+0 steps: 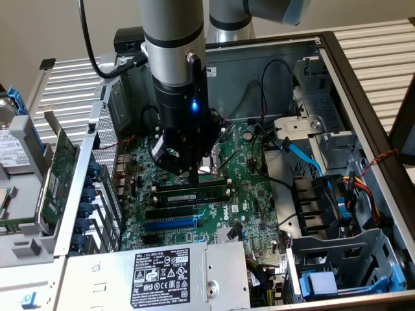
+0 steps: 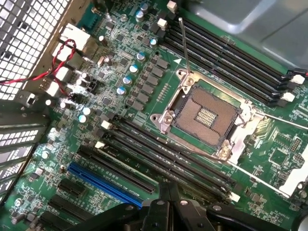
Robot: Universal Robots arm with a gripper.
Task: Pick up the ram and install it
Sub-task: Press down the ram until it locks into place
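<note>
So the ram (image 1: 192,194) was sitting on edge in one of the black DIMM slots (image 2: 144,149) on the motherboard (image 1: 249,188), just on the PCIe-slot side of the CPU socket (image 2: 204,113), with its white label strip facing the camera in the exterior view. The gripper (image 1: 192,178) was right on top of it, fingers pressed together, tips touching the stick's top edge around its middle. It didn't look pinched, more like pushed on from above.

The arm came down nearly vertical into the open PC case (image 1: 363,97), with a blue light glowing on the wrist housing. In the wrist view the closed fingers (image 2: 168,197) hung over the slot bank next to the open socket.

Around it: a blue PCIe slot (image 1: 170,223) a bit closer to the power supply (image 1: 162,275), a green expansion card (image 1: 58,175) standing outside the case's rear wall, and a blue SATA cable (image 1: 305,155) near the drive bays.
</note>
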